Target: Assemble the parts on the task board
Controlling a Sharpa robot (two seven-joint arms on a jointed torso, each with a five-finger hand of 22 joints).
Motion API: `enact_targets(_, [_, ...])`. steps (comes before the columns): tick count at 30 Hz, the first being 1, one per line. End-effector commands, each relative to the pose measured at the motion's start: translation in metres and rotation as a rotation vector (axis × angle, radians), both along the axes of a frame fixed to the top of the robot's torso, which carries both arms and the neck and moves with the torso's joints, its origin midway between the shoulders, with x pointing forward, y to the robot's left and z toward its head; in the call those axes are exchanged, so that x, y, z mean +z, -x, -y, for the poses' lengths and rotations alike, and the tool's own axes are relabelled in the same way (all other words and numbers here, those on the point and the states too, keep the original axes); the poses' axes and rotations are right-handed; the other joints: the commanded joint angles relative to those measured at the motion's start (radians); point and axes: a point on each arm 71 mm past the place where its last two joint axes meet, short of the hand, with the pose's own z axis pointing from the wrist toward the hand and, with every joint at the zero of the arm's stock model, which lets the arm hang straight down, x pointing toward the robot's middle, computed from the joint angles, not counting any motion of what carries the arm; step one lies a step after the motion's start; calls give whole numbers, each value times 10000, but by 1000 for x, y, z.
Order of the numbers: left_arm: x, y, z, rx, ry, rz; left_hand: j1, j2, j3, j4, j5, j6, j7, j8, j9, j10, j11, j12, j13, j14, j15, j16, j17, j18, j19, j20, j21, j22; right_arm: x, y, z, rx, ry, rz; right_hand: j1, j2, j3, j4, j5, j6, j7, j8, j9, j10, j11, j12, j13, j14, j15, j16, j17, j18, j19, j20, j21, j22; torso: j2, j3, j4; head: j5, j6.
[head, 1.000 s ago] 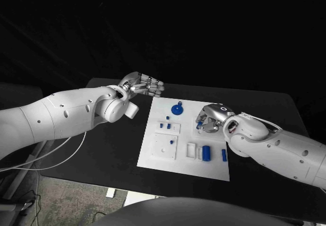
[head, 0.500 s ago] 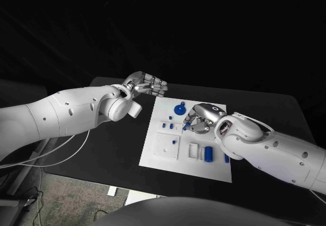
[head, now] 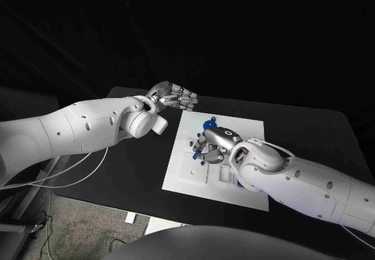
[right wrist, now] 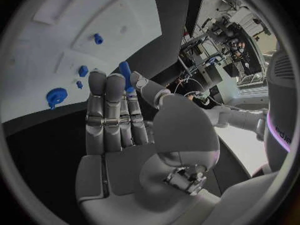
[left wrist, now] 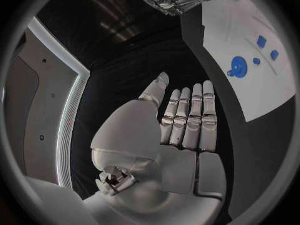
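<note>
— What's changed?
— The right hand (head: 211,145) has moved left across the white board (head: 234,189), pinching a small blue peg (right wrist: 125,71), now above the board's middle.
— And the left hand (head: 173,97)?
— Fingers together, empty, beyond the board's far-left corner above the desk (head: 125,173). Likely an insertion next.

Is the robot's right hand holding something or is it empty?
Holding: the right hand pinches a small blue part between thumb and fingers, above the white task board.
</note>
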Motion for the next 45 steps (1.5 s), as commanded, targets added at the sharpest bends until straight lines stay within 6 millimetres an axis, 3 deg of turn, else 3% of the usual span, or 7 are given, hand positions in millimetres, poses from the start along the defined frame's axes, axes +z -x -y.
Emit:
enact_targets(1, [1,0,3,-170,113,-11,2,71,-11,28,42,-79,1,34,2,12,44,35,-11,-14,22,-30,-10,91,64,-14,44,-8,-5,5,-6,388,368,207,42,177,29,-60,55,25,0,37,23,374,-333,60,12,39,-55,-59,13,131,-8,-35,29,164,0,5,-6,56,-16])
enact_targets(22, [0,0,5,-219,124,-29,2,71,-11,28,42,-79,1,34,2,12,44,35,-11,-14,22,-30,-10,91,64,-14,44,-8,-41,20,-20,861,1266,122,5,178,92,-118,59,29,-2,38,36,383,-333,62,13,53,-53,-75,59,135,-1,-30,51,169,6,10,0,129,-92])
enact_targets(45, [0,0,6,-248,117,-72,-21,85,-18,37,41,-89,4,35,2,3,43,36,-10,-26,21,-30,-10,89,65,-10,46,-48,-55,20,-18,741,1790,330,-15,171,154,-148,62,37,-5,37,49,392,-333,63,14,72,-55,-86,80,131,11,-32,75,168,13,7,-5,108,-157])
